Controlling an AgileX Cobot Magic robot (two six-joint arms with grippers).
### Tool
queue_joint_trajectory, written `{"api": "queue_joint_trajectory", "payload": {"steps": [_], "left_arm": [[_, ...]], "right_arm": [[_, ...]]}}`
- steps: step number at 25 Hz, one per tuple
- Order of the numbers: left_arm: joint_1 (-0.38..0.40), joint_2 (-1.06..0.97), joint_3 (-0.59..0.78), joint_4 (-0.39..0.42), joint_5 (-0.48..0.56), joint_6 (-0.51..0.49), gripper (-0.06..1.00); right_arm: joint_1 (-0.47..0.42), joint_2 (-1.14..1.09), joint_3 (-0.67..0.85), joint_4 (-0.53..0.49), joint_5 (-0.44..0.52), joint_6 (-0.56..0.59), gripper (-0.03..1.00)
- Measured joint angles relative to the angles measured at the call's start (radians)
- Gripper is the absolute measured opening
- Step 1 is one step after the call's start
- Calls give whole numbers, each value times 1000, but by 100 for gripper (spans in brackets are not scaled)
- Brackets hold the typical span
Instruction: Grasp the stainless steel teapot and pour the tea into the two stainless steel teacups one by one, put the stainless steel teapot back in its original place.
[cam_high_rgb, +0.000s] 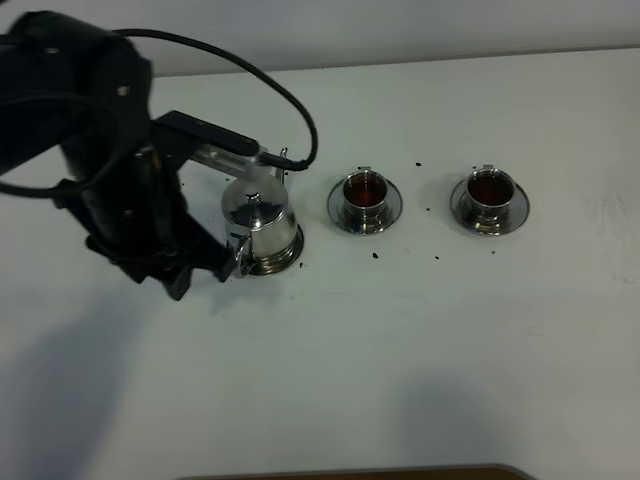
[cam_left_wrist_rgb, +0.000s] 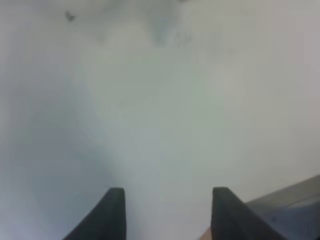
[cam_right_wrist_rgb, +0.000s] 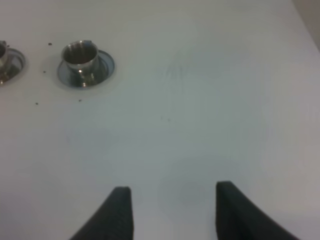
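The stainless steel teapot (cam_high_rgb: 262, 222) stands upright on its round saucer, the original place (cam_high_rgb: 285, 262), left of centre. My left gripper (cam_high_rgb: 225, 262) is high above the table, clear of the pot. In the left wrist view the left gripper (cam_left_wrist_rgb: 167, 210) is open, with only white table between its fingers. The two stainless steel teacups (cam_high_rgb: 365, 192) (cam_high_rgb: 489, 192) stand on their saucers to the right of the pot, both holding dark tea. My right gripper (cam_right_wrist_rgb: 172, 210) is open over bare table, with one teacup (cam_right_wrist_rgb: 80, 56) far ahead of it.
Dark specks (cam_high_rgb: 376, 255) are scattered on the white table (cam_high_rgb: 400, 350) around the cups. The left arm's black body and cable (cam_high_rgb: 110, 180) loom over the pot's left side. A brown edge (cam_high_rgb: 400, 472) shows at the table's front.
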Motion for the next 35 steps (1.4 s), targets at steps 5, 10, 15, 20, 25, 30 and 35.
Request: {"api": "queue_joint_trajectory", "payload": {"steps": [5, 10, 15, 20, 25, 30, 35], "left_arm": [[0, -226, 259, -1, 1, -66, 45], [0, -485, 564, -26, -23, -87, 45], [0, -712, 731, -37, -72, -90, 45], [0, -858, 781, -58, -132, -71, 45], [0, -926, 781, -70, -138, -52, 45], [0, -1022, 781, -72, -136, -49, 45], [92, -1158, 781, -74, -135, -46, 45]], "right_arm": [[0, 0, 0, 0, 0, 0, 38], [0, 0, 0, 0, 0, 0, 38], [0, 0, 0, 0, 0, 0, 38], [0, 0, 0, 0, 0, 0, 38], [0, 0, 0, 0, 0, 0, 38], [0, 0, 0, 0, 0, 0, 38], [0, 0, 0, 0, 0, 0, 38]]}}
